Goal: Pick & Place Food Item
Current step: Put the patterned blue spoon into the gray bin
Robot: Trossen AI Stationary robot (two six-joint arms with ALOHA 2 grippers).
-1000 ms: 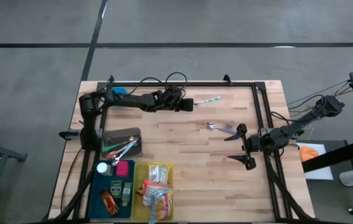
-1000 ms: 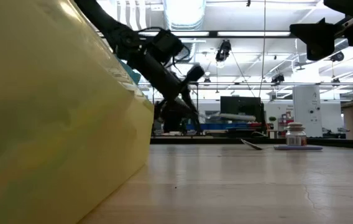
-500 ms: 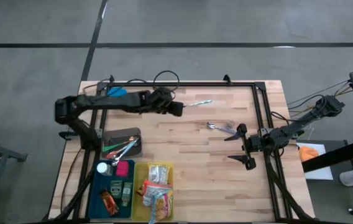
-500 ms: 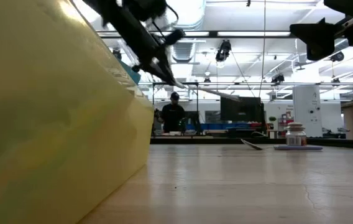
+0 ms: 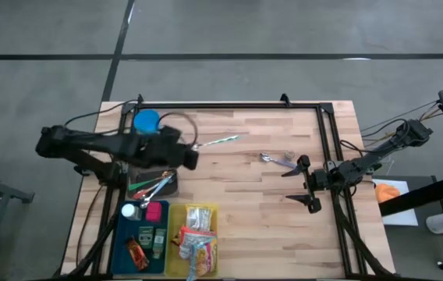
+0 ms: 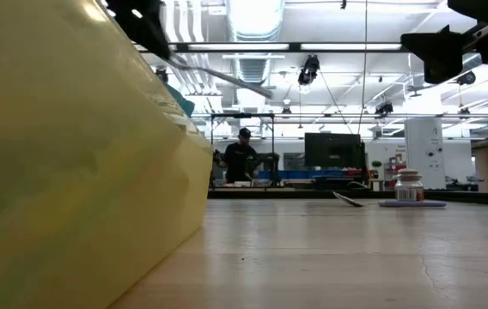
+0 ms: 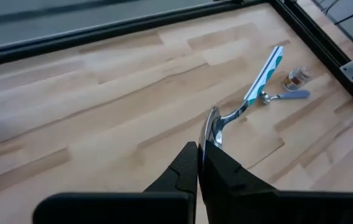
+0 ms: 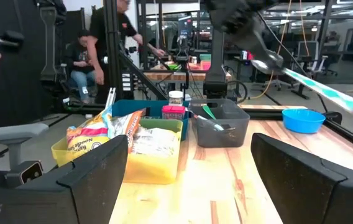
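Since the earlier frame, my left gripper (image 5: 193,158) has swung nearer, above the grey utensil bin (image 5: 142,167), pinching the teal-handled spoon (image 5: 215,142) by its bowl, likely to drop it there. Right gripper (image 5: 303,183) waits spread wide. Food packets (image 5: 198,234) sit untouched in the yellow bin (image 5: 172,257).

In the low view, at the left of the frame, a yellow plastic bin (image 6: 72,172) cut off by the edge hides the left part of the wooden worktop (image 6: 356,249) from us. At centre, we see a distant person (image 6: 240,159) too small to make out.
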